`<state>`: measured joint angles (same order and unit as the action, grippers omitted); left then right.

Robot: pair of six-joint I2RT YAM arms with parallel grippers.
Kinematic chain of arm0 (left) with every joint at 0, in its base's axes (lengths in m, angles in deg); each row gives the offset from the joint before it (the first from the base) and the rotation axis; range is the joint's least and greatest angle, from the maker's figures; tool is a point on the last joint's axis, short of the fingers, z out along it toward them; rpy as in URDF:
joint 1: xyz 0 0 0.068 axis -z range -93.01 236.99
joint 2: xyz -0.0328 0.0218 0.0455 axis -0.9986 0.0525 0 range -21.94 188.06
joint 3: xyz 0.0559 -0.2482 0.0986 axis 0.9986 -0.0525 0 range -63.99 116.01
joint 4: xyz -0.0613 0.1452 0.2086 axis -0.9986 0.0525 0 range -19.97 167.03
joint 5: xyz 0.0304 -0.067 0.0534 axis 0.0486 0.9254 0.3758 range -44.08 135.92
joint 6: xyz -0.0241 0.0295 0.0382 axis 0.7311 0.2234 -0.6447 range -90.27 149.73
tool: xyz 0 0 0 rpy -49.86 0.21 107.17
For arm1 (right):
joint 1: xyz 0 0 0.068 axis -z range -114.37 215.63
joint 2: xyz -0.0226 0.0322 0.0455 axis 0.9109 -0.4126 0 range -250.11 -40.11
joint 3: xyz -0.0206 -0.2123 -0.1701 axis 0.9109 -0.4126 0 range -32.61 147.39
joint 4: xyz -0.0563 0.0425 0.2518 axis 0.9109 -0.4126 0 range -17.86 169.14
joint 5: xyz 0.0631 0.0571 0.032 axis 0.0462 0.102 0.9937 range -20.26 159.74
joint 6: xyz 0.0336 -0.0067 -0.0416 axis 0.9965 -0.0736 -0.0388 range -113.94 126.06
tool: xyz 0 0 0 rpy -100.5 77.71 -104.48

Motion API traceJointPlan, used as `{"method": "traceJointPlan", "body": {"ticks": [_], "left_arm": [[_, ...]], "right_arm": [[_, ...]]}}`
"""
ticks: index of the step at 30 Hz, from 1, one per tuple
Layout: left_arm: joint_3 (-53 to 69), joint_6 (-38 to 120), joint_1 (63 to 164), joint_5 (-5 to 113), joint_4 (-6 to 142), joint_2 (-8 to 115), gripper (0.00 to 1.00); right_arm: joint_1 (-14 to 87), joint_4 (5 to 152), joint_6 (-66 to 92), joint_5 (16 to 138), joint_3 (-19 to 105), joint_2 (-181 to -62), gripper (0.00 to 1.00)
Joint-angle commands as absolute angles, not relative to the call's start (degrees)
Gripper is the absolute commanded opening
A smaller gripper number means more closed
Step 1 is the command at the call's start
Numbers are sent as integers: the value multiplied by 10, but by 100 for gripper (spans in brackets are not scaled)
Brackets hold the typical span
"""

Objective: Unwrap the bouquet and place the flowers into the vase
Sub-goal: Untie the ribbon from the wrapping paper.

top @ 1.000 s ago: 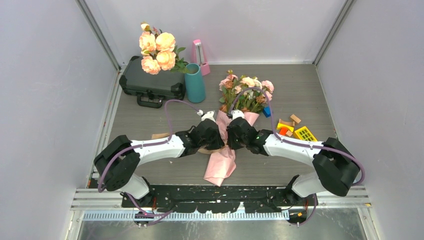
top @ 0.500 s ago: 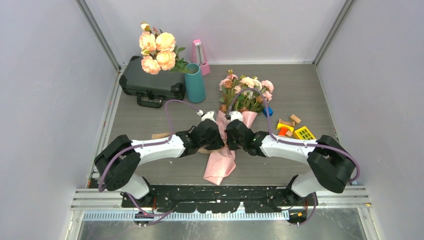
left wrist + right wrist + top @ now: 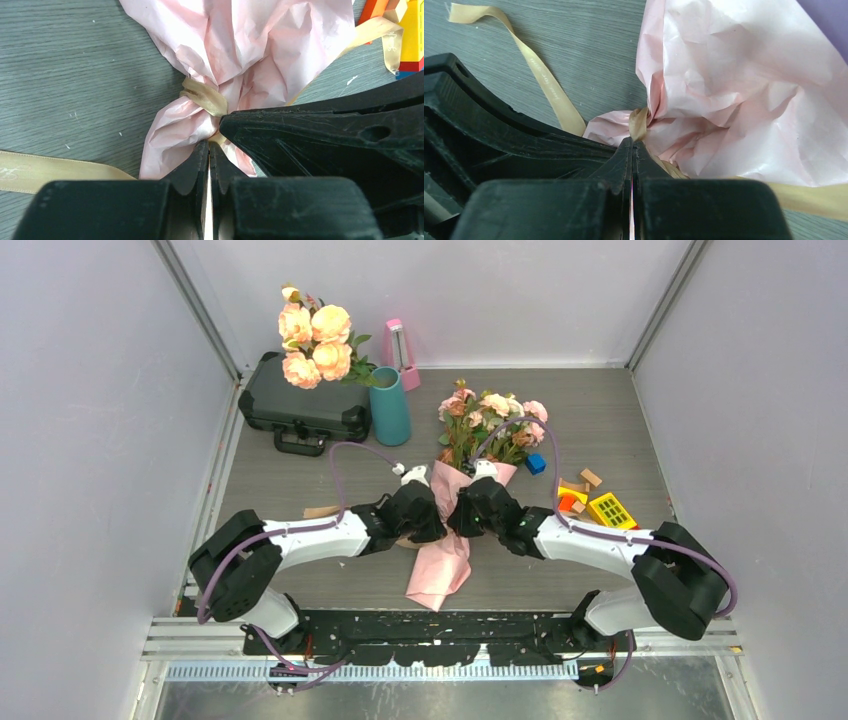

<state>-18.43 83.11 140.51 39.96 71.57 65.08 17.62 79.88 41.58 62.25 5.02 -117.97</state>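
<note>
Here, bouquet (image 3: 443, 562) ribbon (image 3: 206, 97) at tips, jaws closed

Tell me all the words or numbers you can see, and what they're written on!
Tan ribbon: small print runs along it, too blurred to read.
Nothing else shows any word, number or sign that can be read.

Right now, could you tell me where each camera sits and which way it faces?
Top: overhead, from behind, looking down at the table; left arm and right arm show.
Left wrist: on the left arm, facing the ribbon; left pincer shows.
Right wrist: on the right arm, facing the ribbon; right pincer shows.
Shared: both wrist views show the paper.
</note>
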Motion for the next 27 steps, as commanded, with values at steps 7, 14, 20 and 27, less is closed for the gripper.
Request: {"method": "traceJointPlan", "body": {"ticks": [7, 14, 20, 27], "left_arm": [[-199, 830, 1405, 388, 704, 642, 6], [-211, 812, 1405, 398, 674, 630, 8], [-227, 796, 1405, 394, 659, 599, 13], [-248, 797, 1405, 383, 653, 547, 23]], "right_arm": [[197, 863, 474, 681, 39, -1159, 0], [217, 893, 501, 717, 37, -1162, 0], [225, 909, 524, 722, 48, -1186, 0], [228, 896, 518, 713, 63, -1190, 0]]}}
